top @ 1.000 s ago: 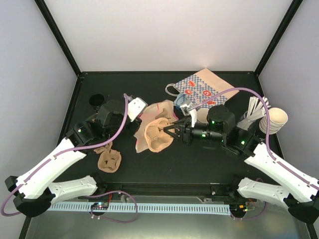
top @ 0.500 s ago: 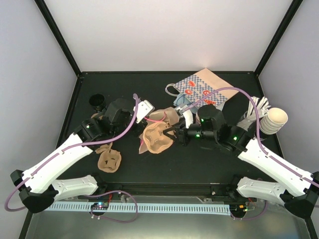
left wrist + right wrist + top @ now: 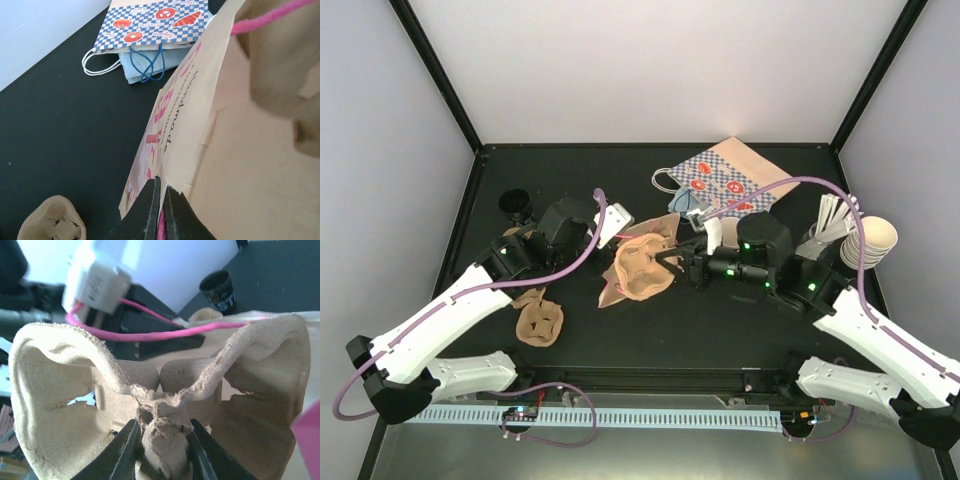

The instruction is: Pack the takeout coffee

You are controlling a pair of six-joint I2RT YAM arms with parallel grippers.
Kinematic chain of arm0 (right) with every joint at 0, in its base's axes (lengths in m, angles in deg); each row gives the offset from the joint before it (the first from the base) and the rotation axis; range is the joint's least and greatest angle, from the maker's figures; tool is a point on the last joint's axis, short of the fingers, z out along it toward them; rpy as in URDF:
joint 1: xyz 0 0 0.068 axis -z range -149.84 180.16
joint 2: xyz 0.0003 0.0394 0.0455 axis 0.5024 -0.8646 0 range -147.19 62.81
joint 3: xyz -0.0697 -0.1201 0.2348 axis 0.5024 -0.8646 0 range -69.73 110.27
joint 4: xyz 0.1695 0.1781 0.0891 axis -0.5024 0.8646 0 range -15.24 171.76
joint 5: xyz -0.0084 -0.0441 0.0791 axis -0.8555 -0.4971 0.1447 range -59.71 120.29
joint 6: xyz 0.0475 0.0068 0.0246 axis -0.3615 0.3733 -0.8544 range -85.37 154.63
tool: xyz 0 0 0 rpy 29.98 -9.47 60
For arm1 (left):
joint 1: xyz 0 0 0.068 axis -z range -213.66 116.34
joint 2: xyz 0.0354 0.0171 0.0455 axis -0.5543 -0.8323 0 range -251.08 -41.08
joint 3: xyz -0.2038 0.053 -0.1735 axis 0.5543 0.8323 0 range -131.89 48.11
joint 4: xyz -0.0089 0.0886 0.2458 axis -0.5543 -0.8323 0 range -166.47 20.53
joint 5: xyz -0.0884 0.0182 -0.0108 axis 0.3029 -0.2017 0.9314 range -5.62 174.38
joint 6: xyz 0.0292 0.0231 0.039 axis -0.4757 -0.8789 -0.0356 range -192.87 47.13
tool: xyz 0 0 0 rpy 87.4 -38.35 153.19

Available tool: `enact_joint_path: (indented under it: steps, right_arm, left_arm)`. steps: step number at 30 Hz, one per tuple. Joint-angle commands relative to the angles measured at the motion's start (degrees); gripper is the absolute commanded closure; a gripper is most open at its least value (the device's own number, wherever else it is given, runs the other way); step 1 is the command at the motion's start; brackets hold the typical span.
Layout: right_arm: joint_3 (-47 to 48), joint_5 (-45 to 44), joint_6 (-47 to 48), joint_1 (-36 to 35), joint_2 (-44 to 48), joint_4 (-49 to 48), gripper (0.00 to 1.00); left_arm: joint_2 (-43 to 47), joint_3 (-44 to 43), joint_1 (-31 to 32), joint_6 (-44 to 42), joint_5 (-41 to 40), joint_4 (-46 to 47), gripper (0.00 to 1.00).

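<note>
The left gripper [image 3: 161,192] pinches the rim of the pink-printed paper bag [image 3: 225,150], propping its mouth open. The right gripper [image 3: 160,440] clamps a pulp cup carrier [image 3: 65,405] by its centre post, at that mouth. The white coffee cup [image 3: 717,236] seems to stand unpacked behind the right wrist.

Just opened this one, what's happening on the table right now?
The left gripper pinches the edge of the pink-printed paper bag, holding it open. The right gripper grips a pulp cup carrier by its centre post, at the bag's mouth. A second carrier lies on the table.
</note>
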State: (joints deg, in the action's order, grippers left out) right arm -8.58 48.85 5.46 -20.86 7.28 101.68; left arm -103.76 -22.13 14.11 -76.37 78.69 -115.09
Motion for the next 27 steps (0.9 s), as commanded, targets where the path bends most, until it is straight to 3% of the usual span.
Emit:
enact_joint_path:
  steps: [1, 12, 27]
  right_arm:
    - [-0.9, -3.2, -5.4, 0.1, 3.9, -5.5, 0.74]
    - [-4.3, -9.0, -11.6, 0.0, 6.7, -8.3, 0.75]
    - [-5.1, -13.3, -11.2, 0.0, 8.6, -7.7, 0.75]
  left_arm:
    - [0.9, -0.7, 0.4, 0.2, 0.9, 0.7, 0.98]
    - [3.3, 0.7, 0.4, -0.1, 2.2, 1.8, 0.98]
    - [3.4, 1.0, 0.4, -0.2, 3.3, 2.1, 0.98]
